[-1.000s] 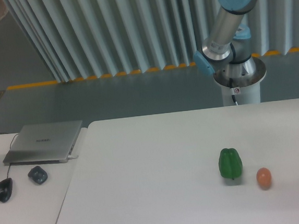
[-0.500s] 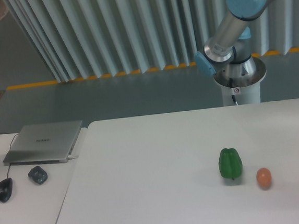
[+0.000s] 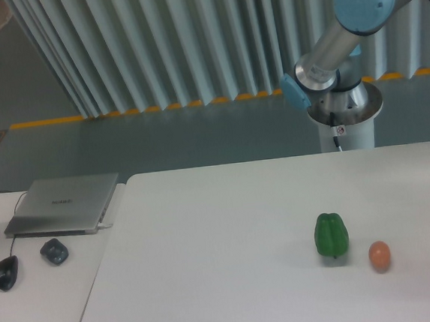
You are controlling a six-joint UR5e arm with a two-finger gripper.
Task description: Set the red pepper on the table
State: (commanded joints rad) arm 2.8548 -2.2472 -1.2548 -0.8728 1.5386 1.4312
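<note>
Table (image 3: 226, 205) carries only two small things in my view, both at the right and near side: a green pepper (image 3: 331, 235) standing upright, and just beside it, a little nearer and more to the right, a small orange egg-shaped thing (image 3: 380, 256); they are close together but not touching. I think they stand there as things to leave alone, because the task names a red pepper; I do not see the red pepper anywhere, so I suppose it is outside the picture, maybe with the arm. Only the elbow and base of the arm (image 3: 340, 37) are visible, at the far right; the gripper is out of view, so I cannot say if it is wide, narrow or holding something. On the left desk (image 3: 38, 297) lie a closed laptop (image 3: 64, 204), with a small logo I cannot read, and a mouse (image 3: 6, 273); no other writing is legible.
</note>
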